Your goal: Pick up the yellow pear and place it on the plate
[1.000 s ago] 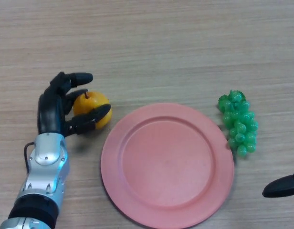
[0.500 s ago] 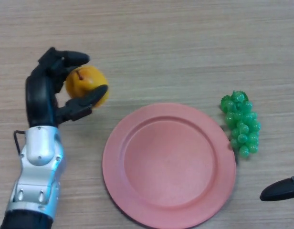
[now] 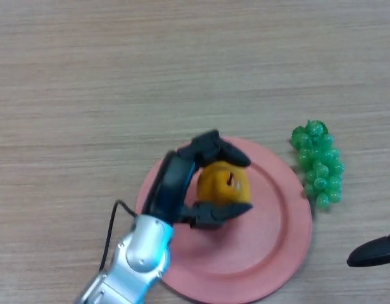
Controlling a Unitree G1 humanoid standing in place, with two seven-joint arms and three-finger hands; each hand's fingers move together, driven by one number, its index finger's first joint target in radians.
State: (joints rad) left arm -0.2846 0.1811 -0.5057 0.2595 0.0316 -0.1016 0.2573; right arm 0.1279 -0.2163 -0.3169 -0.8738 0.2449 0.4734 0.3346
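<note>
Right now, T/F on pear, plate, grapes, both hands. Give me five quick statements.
1. The left hand has its fingers curled round the yellow pear. True.
2. The pear is over bare table, clear of the pink plate. False: it is over the plate.
3. The green grapes lie on the plate. False: they lie on the table by its right rim.
4. The right hand shows at the lower right edge, away from the pear. True.
5. The pear's stem is visible. True.

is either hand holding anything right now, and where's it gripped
The left hand holds the yellow pear over the plate, fingers curled over its top, thumb under its lower side. The right hand holds nothing.
</note>
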